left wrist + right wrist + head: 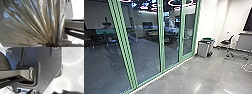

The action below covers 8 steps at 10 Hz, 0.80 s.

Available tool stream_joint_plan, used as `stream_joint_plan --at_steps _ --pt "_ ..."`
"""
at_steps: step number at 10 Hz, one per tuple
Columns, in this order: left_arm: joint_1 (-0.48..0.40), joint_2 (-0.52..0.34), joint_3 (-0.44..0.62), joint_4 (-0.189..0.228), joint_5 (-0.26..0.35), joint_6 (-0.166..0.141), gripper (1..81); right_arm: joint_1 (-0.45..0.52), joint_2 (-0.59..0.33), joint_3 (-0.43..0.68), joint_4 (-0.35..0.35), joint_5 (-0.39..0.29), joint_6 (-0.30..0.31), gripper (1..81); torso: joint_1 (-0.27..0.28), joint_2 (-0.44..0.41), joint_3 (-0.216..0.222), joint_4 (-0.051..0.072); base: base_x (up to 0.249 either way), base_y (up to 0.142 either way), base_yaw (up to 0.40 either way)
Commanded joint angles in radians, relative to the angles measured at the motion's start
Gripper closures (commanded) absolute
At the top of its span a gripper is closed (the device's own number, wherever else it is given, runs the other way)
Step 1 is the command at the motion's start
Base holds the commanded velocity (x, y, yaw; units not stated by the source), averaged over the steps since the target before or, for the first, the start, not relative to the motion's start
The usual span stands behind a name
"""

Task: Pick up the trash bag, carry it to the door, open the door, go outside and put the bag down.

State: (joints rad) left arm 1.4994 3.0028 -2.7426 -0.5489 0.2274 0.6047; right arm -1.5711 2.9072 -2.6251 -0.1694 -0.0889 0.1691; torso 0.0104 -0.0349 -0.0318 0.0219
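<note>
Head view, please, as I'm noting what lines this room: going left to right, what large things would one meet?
Green-framed glass wall, boxy grey unit, dark chair, grey-fronted desk.

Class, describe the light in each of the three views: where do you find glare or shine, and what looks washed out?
Head view: pale streaks glint on the floor, and glowing rings show in the glass; left wrist view: bright highlights run along the folds of the trash bag; right wrist view: the floor looks nearly white beside the robot's dark plate.
</note>
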Motion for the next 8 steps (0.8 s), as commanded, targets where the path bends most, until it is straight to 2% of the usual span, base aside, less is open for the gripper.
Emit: stream_joint_plan --at_steps 1,8 --pt "-0.047 -0.004 0.001 0.003 0.081 0.006 81.1 0.044 -0.007 -0.001 -0.009 -0.06 -0.002 1.0 0.0 0.0 0.0 0.0 0.136 -0.086 0.0" --pt "-0.049 -0.007 0.001 -0.011 0.066 0.004 81.1 0.042 -0.007 -0.005 -0.009 -0.06 -0.003 1.0 0.0 0.0 0.0 0.0 0.136 -0.086 0.0"
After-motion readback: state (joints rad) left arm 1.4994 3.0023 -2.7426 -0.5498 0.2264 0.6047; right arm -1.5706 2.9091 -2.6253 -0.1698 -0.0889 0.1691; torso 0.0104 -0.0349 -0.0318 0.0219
